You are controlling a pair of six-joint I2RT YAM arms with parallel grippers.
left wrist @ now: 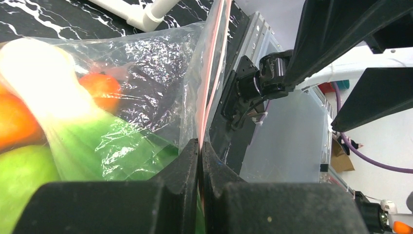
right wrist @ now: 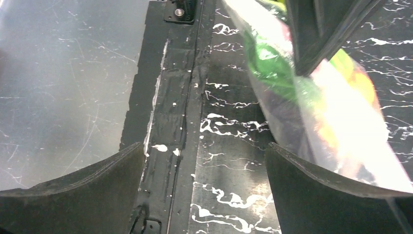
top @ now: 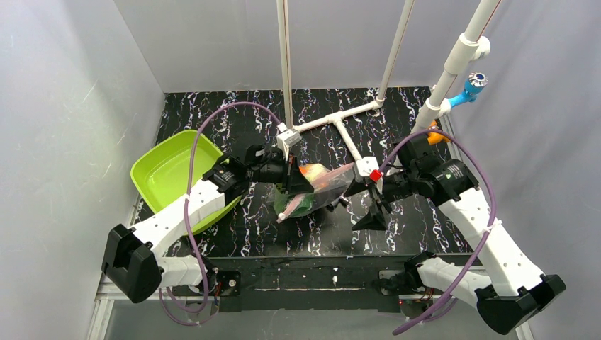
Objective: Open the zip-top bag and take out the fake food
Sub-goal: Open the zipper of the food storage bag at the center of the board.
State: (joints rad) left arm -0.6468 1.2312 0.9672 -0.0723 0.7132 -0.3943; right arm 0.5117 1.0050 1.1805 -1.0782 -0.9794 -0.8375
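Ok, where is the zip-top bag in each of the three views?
Top external: zip-top bag at the centre of the picture.
Left wrist: bag fills left and centre, edge pinched in the left gripper.
Right wrist: bag at upper right, beside the open right gripper.
Shared landmark: green fake food inside it.

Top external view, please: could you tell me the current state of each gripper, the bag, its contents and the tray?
zip-top bag, zip strip apparently sealed, pinched at its mouth.
fake food, inside the bag.
left gripper, shut on the bag's pink zip strip.
right gripper, open, holding nothing.
lime-green tray, upright on the table, no food visible in it.
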